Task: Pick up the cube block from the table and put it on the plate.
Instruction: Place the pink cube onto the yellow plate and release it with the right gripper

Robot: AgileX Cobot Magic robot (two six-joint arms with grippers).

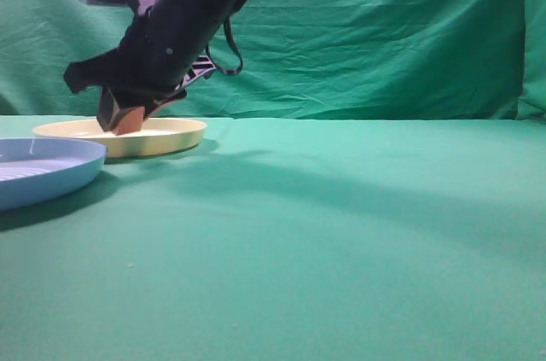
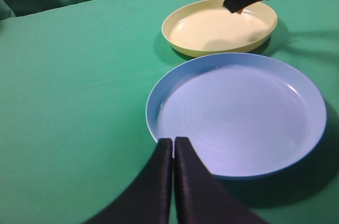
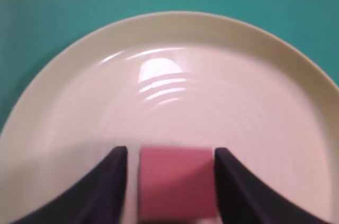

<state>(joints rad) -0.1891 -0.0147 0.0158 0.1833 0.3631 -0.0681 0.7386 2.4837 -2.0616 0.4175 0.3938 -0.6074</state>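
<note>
Cube block (image 3: 176, 181) between jaws, over plate (image 3: 296, 70)
</note>
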